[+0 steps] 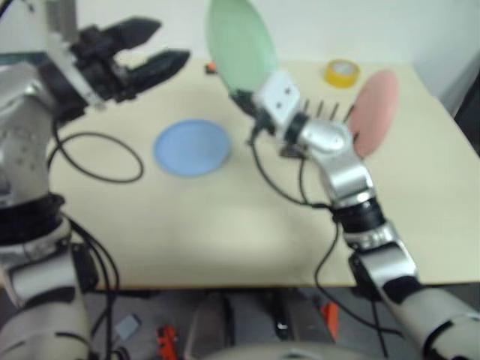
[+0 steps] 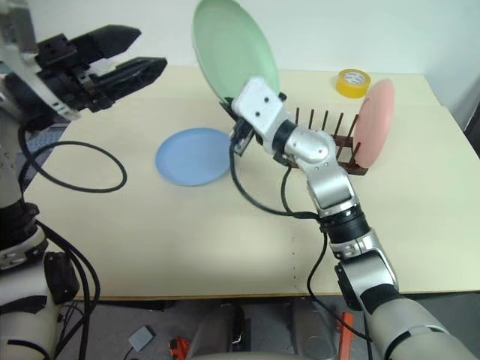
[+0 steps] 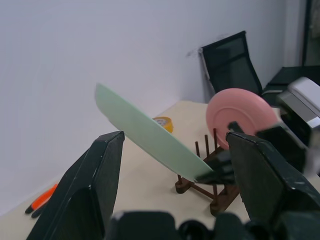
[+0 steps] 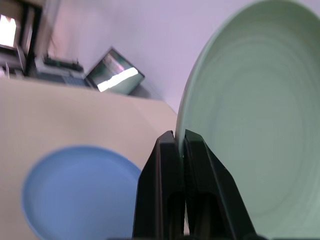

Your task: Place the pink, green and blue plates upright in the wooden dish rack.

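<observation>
Two pincers: right (image 2: 241, 111) clamped on green plate (image 2: 234, 49), left (image 2: 139, 52) agape, empty; tape roll (image 2: 352, 82) on beige worktop, black cable (image 2: 71, 169) hanging above it (image 2: 187, 232)

A: Where's the left pincer (image 2: 139, 54)?
B: Raised at ten o'clock, its black fingers spread wide, holding nothing.
A: And the right pincer (image 4: 181, 145)?
B: Lifted toward twelve o'clock, fingers pinched tight on the pale green round plate's (image 2: 234, 46) rim, forearm angled up.

- A pale beige rectangular table (image 2: 187, 247) is seen.
- A round blue plate (image 2: 193, 155) is laid flat on it.
- A dark brown wooden dish rack (image 2: 330, 142) and a yellow tape roll (image 2: 352, 82) are set near the far edge.
</observation>
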You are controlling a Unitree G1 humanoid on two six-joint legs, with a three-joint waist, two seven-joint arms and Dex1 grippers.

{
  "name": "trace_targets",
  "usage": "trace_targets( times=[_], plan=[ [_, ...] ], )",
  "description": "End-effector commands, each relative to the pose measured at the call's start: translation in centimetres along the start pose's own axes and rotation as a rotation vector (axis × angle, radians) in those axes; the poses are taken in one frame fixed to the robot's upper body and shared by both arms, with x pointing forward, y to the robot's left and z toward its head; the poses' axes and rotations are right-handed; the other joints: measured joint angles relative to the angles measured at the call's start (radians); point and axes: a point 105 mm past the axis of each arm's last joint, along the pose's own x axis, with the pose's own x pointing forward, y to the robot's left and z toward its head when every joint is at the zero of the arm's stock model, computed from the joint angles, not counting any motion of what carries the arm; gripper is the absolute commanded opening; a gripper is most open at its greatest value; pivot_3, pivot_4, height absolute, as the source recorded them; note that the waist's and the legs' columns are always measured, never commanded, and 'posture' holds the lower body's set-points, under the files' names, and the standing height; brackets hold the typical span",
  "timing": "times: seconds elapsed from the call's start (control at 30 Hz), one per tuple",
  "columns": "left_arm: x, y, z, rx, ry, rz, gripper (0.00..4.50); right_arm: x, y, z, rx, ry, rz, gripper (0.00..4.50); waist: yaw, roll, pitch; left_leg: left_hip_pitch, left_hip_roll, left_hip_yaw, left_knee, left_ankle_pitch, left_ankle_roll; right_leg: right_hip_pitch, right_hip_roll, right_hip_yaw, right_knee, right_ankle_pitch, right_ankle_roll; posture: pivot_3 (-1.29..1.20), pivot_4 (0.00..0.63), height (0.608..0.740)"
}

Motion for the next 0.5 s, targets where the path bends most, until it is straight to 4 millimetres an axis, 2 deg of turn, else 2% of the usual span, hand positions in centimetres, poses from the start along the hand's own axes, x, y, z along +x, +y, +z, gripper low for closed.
trace_targets(
  times=[0.03,0.2,0.3,0.5],
  plan=[
    [-0.4,-0.7,-1.1,0.025,0.035,-0.029,3.56,-2.0,-4.8,2.8,0.172,-0.108,-0.106,0.00,0.003,0.000,0.000,0.000,0.000,0.000,0.000,0.000,0.000,0.000,0.000,0.000,0.000,0.000,0.000,0.00,0.150,0.740],
    [-1.5,-0.8,-5.0,0.031,0.152,-0.023,3.56,-4.6,-8.5,2.7,0.327,-0.116,-0.196,0.00,0.001,0.000,0.000,0.000,0.001,0.000,-0.001,0.000,0.000,0.000,0.000,0.000,-0.001,-0.001,-0.002,0.00,0.150,0.740],
    [-1.6,-0.9,-6.1,0.014,0.170,-0.020,3.56,-6.0,-9.8,2.5,0.407,-0.116,-0.217,0.00,0.001,0.000,0.000,-0.001,0.001,0.000,-0.002,0.000,0.000,-0.001,0.000,0.000,-0.001,-0.002,-0.003,0.00,0.150,0.740],
    [-1.4,-1.4,-7.1,0.006,0.190,-0.034,3.56,-7.7,-11.0,2.0,0.495,-0.104,-0.237,0.00,0.001,0.000,0.000,-0.001,0.003,0.000,-0.003,0.000,0.000,-0.001,0.001,0.000,-0.001,-0.003,-0.005,0.00,0.150,0.740]
  ],
)
